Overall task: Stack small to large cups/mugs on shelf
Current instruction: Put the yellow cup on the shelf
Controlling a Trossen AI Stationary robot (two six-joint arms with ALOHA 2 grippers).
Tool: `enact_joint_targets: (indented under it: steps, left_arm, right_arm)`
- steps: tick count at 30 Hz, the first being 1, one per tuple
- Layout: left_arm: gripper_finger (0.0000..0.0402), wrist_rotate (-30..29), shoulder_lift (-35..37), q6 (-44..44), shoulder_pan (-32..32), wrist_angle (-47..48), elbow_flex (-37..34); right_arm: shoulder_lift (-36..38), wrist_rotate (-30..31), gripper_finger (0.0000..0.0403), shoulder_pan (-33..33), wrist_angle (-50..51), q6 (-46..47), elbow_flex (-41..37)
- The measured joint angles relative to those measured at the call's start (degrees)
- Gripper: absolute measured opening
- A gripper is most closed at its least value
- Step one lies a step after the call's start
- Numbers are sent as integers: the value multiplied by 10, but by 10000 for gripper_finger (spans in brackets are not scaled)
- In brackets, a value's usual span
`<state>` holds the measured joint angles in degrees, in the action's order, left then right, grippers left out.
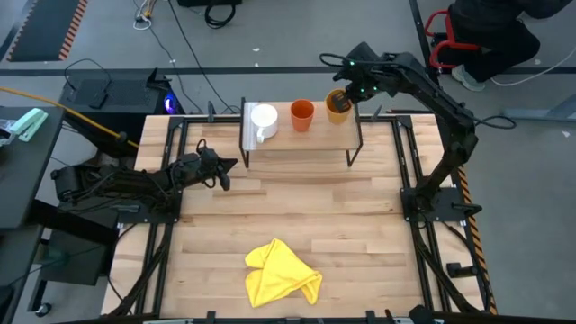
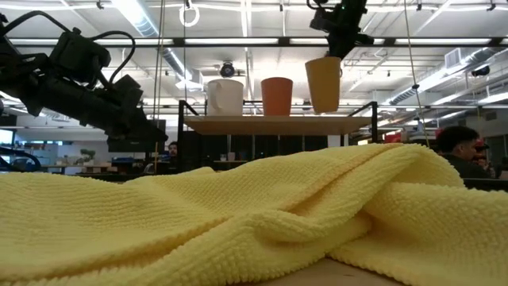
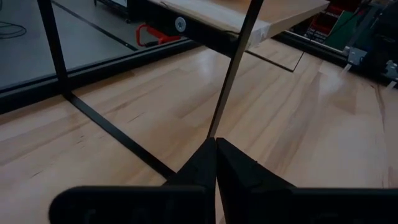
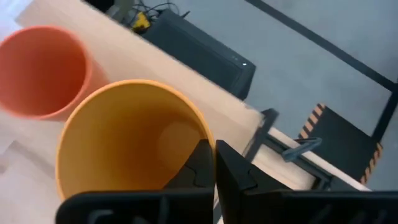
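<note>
Overhead, the shelf (image 1: 301,144) stands at the far middle of the table (image 1: 297,225), with the white mug (image 1: 263,120) at its left end, the red-orange cup (image 1: 302,114) in the middle and the yellow-orange cup (image 1: 338,105) at its right end. The right gripper (image 1: 346,93) sits directly over the yellow-orange cup, its fingers pinched on the cup's rim. The left gripper (image 1: 222,171) waits low over the table just beside the shelf's near-left leg, fingers together and holding nothing. A yellow cloth (image 1: 281,273) lies crumpled near the table's front edge. In the low view, the cloth (image 2: 254,214) fills the foreground; behind it the shelf (image 2: 278,124) carries the white mug (image 2: 225,97) and the red-orange cup (image 2: 277,96), while the yellow-orange cup (image 2: 323,83) hangs tilted slightly above the board from the right gripper (image 2: 343,48). In the left wrist view, the left gripper (image 3: 216,144) shows its two fingers pressed together, close to a thin black shelf leg (image 3: 233,65). In the right wrist view, the right gripper (image 4: 211,152) grips the wall of the yellow-orange cup (image 4: 124,137), one finger inside and one outside, with the red-orange cup (image 4: 40,68) just beside it.
</note>
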<state>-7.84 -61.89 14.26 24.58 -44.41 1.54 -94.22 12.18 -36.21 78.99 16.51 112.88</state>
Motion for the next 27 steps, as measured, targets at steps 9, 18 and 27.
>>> enact_joint_targets:
  steps: [9,18,27]
  left_arm:
    - [20,2,0,1,0,6,0]
    - [11,6,0,1,-1,15,0]
    - [23,6,0,1,-1,17,0]
  right_arm:
    - [0,-18,3,-9,-4,-8,-1]
    - [5,-57,3,-9,-24,-15,-41]
    - [6,-57,3,-33,-44,-22,-63]
